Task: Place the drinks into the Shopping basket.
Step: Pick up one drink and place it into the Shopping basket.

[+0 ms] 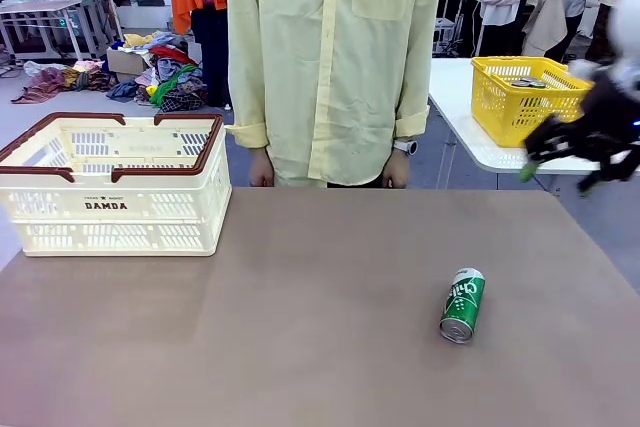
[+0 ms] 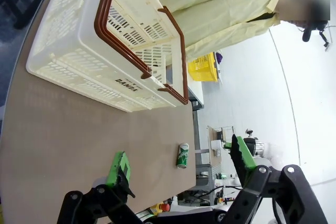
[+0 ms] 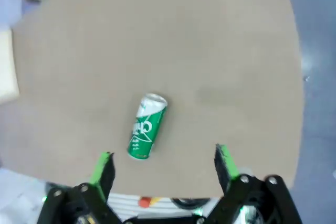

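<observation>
right pincer (image 3: pixel 164 161) hangs wide over the lying green can (image 1: pixel 462 305); best to straddle its middle crosswise. left pincer (image 2: pixel 179 158) wide, empty.

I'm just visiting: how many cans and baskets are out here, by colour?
Green can: 1
Cream-white Shopping basket: 1
Yellow basket: 1
Total: 3

The right end effector (image 1: pixel 565 159) hangs up in the air, off to one side, with its fingers (image 3: pixel 105 166) wide apart. The left end effector (image 2: pixel 181 162) is spread wide too. The person's hands (image 1: pixel 261 169) hang down.
</observation>
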Motion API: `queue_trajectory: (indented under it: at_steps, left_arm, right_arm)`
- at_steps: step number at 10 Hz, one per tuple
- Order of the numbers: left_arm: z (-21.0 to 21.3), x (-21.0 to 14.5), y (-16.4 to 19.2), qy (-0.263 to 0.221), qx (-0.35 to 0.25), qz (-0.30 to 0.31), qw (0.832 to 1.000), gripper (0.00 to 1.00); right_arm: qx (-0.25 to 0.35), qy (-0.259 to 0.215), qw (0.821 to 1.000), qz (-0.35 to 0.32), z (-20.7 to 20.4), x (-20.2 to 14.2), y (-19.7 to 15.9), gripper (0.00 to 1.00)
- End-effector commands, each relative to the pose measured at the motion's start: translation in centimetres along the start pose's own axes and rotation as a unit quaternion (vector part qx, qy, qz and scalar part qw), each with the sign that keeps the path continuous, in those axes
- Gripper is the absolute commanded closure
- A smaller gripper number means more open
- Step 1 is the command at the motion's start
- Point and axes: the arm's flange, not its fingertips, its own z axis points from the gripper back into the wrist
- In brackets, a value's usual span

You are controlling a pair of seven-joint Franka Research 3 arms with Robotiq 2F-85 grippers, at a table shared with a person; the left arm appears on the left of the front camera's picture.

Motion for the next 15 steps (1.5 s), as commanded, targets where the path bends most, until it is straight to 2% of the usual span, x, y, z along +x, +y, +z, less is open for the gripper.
queue_trajectory:
  at_steps: [1, 3, 5, 6, 7, 13, 14, 15]
  left_arm:
    - [0.2, 0.2, 0.1, -0.003, -0.010, -0.008, 1.000, 0.00]
    - [0.2, 0.2, 0.1, -0.003, -0.010, -0.008, 1.000, 0.00]
    - [0.2, 0.2, 0.1, -0.003, -0.010, -0.008, 1.000, 0.00]
    - [0.2, 0.2, 0.1, -0.003, -0.010, -0.008, 1.000, 0.00]
    - [0.2, 0.2, 0.1, -0.003, -0.010, -0.008, 1.000, 0.00]
    - [0.2, 0.2, 0.1, -0.003, -0.010, -0.008, 1.000, 0.00]
    - [0.2, 0.2, 0.1, -0.003, -0.010, -0.008, 1.000, 0.00]
    - [0.2, 0.2, 0.1, -0.003, -0.010, -0.008, 1.000, 0.00]
  right_arm:
    - [-0.054, -0.031, 0.995, 0.084, -3.8, -0.9, 3.9, 0.00]
    - [-0.065, -0.023, 0.990, 0.123, -8.0, -2.6, 7.2, 0.00]
    - [-0.057, 0.030, 0.990, 0.129, -10.5, -4.3, 7.3, 0.00]
    - [-0.042, 0.019, 0.992, 0.116, -10.1, -4.1, 6.6, 0.00]
    - [-0.057, 0.023, 0.987, 0.150, -10.1, -4.5, 8.2, 0.00]
    - [-0.049, 0.028, 0.987, 0.153, -10.3, -4.6, 8.1, 0.00]
    - [-0.119, 0.027, 0.990, 0.063, -11.5, -5.2, 8.3, 0.00]
    - [-0.171, 0.020, 0.985, -0.025, -12.4, -5.9, 8.2, 0.00]
